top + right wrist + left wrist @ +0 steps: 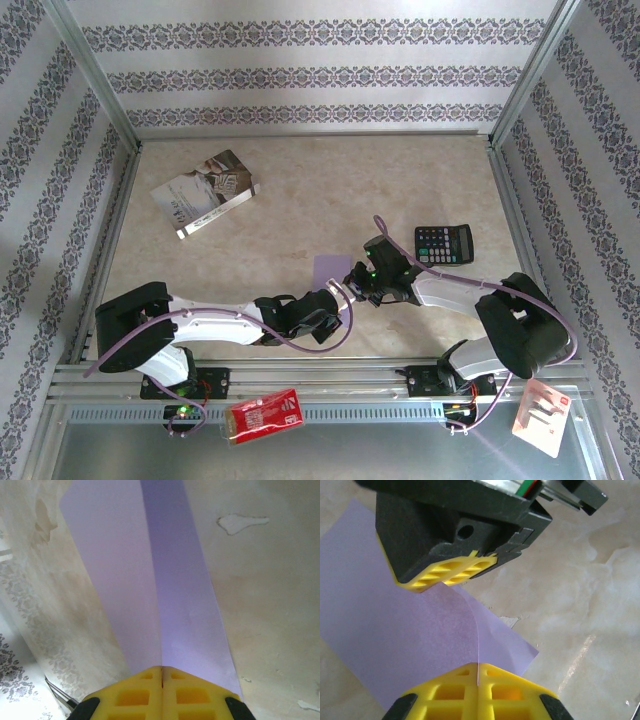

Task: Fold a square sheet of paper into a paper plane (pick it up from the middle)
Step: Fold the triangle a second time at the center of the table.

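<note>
The square sheet of paper, pale lilac, sits near the middle of the bench, a little toward the near edge, between the two arms that meet there; the left claw is shut on one edge of it, its yellow fingertips pressed together with the thin sheet running up between them; the right claw is likewise clamped on the paper, pads together on a ridge of the sheet; from the right wrist the paper spreads away from the claw in two long panels, one lighter and one darker, split by a straight line down the centre; from the left wrist the sheet bows in a soft curve between the two claws, the right one gripping it at the far side; one corner points out over the marbled bench; a grey-white printed booklet lies far left, a black calculator right of the claws, a red packet on the near rail.
</note>
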You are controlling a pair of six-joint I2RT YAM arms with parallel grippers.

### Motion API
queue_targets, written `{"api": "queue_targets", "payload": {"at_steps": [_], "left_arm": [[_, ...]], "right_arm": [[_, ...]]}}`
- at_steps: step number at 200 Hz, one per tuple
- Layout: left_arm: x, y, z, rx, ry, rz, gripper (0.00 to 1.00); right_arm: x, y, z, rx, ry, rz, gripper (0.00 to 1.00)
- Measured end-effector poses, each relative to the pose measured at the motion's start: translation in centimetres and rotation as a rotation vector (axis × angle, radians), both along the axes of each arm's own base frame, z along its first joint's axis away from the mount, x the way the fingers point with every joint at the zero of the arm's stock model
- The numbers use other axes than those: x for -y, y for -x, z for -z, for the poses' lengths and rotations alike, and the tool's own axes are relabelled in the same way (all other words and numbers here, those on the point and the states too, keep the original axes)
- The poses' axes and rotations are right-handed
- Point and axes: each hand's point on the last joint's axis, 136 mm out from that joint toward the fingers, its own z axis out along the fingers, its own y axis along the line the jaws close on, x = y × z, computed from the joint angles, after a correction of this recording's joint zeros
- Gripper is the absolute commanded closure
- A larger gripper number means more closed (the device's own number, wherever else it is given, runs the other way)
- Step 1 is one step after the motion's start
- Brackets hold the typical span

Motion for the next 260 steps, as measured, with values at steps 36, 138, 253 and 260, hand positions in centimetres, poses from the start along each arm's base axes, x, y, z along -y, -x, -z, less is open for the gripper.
{"api": "queue_targets", "payload": {"at_steps": [36,138,253,260], "left_arm": [[0.0,-0.5,-0.1,-0.042,0.035,-0.011,1.0],[1.1,0.1,-0.2,-0.261,0.24,0.019,1.0],[0.3,-0.6,1.2,-0.363,0.302,-0.045,1.0],[0.1,-0.8,1.3,-0.372,0.308,-0.055,1.0]], "right_arm": [[0.3,-0.2,0.0,0.003,-0.002,-0.001,0.87],[3.0,-2.0,-5.3,0.22,-0.033,-0.073,0.77],[0.6,-4.5,1.8,0.09,0.035,-0.207,0.86],[0.7,-4.5,2.0,0.087,0.039,-0.211,0.86]]}}
